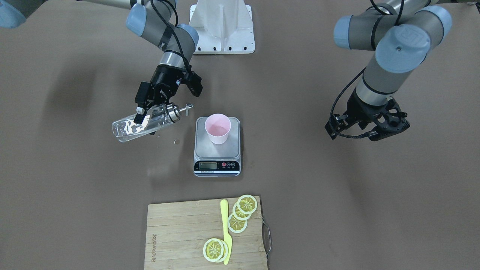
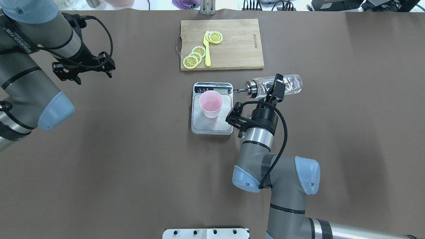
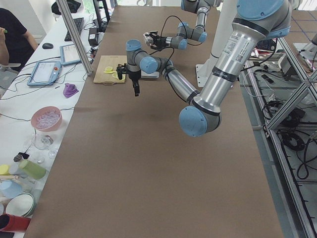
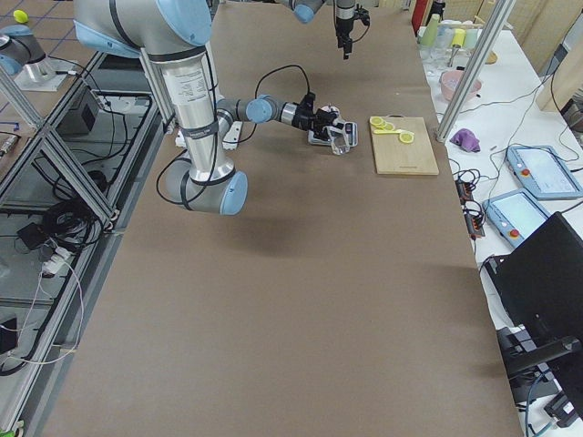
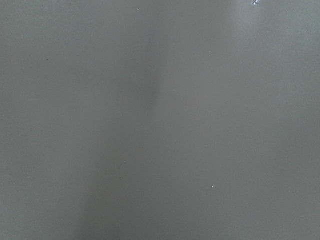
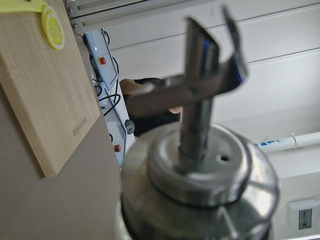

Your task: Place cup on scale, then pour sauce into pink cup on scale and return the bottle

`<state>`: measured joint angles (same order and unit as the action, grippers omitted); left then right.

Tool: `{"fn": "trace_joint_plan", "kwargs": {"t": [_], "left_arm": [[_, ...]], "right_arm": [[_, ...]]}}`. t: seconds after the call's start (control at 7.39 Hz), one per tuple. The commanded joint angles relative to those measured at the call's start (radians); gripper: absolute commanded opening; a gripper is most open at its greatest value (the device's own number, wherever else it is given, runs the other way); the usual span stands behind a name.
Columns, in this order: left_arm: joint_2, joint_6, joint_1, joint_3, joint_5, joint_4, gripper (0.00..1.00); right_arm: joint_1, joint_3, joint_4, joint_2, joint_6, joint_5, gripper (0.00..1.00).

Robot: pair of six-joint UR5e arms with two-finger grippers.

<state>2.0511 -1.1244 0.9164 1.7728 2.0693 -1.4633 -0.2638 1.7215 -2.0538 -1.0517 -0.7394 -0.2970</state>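
Right claw (image 1: 141, 114), clamped across the middle of the bottle (image 1: 129, 129), which it holds clear of the table (image 1: 75, 187), lying nearly on its side; the metal spout (image 1: 186, 108) points toward the scale (image 1: 217, 150) but stops short of it, not yet over the cup (image 1: 217, 128). The cup stands upright on the steel platform, toward the back edge, away from the display; whether any sauce (image 1: 127, 129) has reached it cannot be told.

Step in hand, as judged: the pour. The next move calls for carrying the spout over the cup's mouth and tipping further, keeping it from knocking the light cup's rim.

Left claw (image 1: 369, 125), jaws wide and holding nothing, hangs well apart on the far side of the scale; no obstruction there. The cutting board (image 1: 180, 232) with lemon slices (image 1: 242, 212) lies beyond the display, well apart; bare table surrounds the bottle's side, giving room to set it down.
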Motion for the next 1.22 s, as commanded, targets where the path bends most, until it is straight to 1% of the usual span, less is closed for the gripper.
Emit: {"fn": "trace_joint_plan", "kwargs": {"t": [0.0,0.14,0.41,0.54,0.81,1.08], "left_arm": [[0.000,0.000,0.004,-0.001,0.000,-0.002,0.99],[-0.002,-0.002,0.004,-0.001,0.002,-0.005,0.99],[-0.011,-0.002,0.006,-0.003,0.003,-0.005,0.99],[-0.011,-0.002,0.016,-0.004,0.003,-0.006,0.99],[-0.015,0.043,0.048,-0.019,0.046,-0.006,0.99],[-0.032,0.075,0.065,-0.024,0.058,-0.006,0.99]], "right_arm": [[-0.002,-0.031,-0.029,0.010,0.000,0.039,0.00],[-0.005,-0.039,-0.055,0.010,0.000,0.077,0.00],[-0.015,-0.049,-0.057,0.010,0.000,0.142,0.00],[-0.014,-0.057,-0.057,0.012,0.000,0.157,0.00],[-0.017,-0.085,-0.057,0.036,0.000,0.199,0.00],[-0.017,-0.088,-0.057,0.035,0.000,0.219,0.00]]}}
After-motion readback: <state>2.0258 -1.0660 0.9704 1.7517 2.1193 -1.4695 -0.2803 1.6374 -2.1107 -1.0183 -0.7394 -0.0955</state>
